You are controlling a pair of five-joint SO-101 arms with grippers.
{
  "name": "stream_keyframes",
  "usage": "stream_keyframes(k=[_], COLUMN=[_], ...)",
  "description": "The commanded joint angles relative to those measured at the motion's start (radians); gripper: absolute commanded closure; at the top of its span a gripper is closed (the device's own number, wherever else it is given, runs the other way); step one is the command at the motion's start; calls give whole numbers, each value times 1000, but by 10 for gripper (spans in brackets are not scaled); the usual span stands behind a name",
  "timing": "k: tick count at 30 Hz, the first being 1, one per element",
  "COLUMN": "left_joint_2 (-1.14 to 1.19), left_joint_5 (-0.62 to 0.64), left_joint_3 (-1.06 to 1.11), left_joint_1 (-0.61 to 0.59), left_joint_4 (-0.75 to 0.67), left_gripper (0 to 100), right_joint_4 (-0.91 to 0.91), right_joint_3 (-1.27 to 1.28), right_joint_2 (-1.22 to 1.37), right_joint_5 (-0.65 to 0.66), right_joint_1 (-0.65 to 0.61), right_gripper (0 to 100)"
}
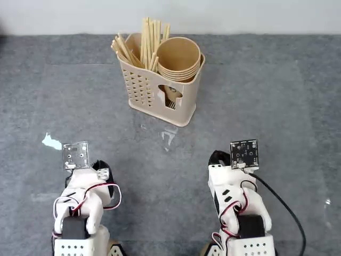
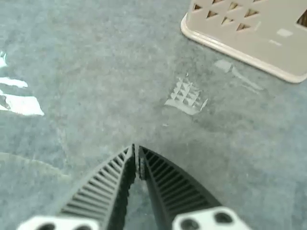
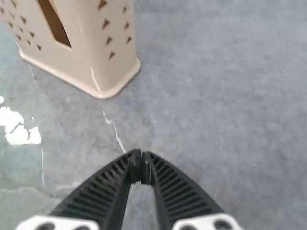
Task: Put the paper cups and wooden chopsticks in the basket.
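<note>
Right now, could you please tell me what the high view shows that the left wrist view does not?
High view: the stacked brown paper cups and the bundle of wooden chopsticks inside the beige perforated plastic basket, plus the left arm and right arm. Left wrist view: the left gripper close up, its black ribbed fingers shut. Both: that basket's foot and the grey mat.

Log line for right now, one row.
cups in basket | chopsticks in basket | left claw shut, empty | right claw shut, empty | both short of basket
</note>
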Motion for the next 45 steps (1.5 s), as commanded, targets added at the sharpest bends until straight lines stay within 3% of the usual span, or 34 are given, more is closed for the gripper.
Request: stream_keyframes(k=[1, 4, 10, 21, 45], left_joint_2=[-15, -12, -12, -14, -14], left_joint_5=[-9, -9, -9, -3, -3], left_joint_3=[-7, -7, -7, -7, -7], left_joint_1=[2, 0, 0, 0, 0], left_joint_4=[3, 9, 164, 167, 167], left_gripper=[988, 988, 988, 988, 988], right_joint_4=[1, 70, 213, 444, 450], right_joint_3=[17, 20, 20, 20, 20], right_joint_2=[-12, -19, -19, -19, -19], right_joint_5=[-11, -11, -5, -5, -5], right_joint_1=[8, 7, 8, 8, 5], right_gripper=[991, 990, 987, 989, 989])
